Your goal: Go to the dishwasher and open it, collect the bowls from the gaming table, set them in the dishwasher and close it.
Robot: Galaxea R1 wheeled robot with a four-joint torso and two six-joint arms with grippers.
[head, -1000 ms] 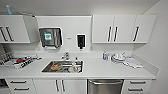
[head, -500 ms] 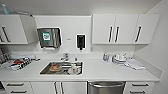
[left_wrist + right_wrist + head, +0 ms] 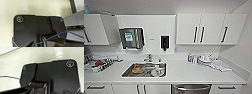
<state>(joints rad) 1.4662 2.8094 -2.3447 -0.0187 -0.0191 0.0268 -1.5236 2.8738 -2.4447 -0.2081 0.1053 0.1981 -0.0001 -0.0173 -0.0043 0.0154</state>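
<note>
Dishwasher (image 3: pixel 191 89) sits at bottom edge of the head frame, right of centre, below the countertop (image 3: pixel 184 73) and right of the sink (image 3: pixel 144 70); its bar handle runs horizontally. Which arm is nearer, and either gripper's state: cannot tell.

Bare white countertop (image 3: pixel 184 72) lies right of the sink (image 3: pixel 144 70); dishes (image 3: pixel 205 60) crowd its far right, against the wall.

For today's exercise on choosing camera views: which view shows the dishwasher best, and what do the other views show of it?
The head view: the dishwasher sits at the picture's lower edge, under the counter right of the sink, its steel front and bar handle closed. Both wrist views give the robot's own dark plate and pale floor instead.
</note>
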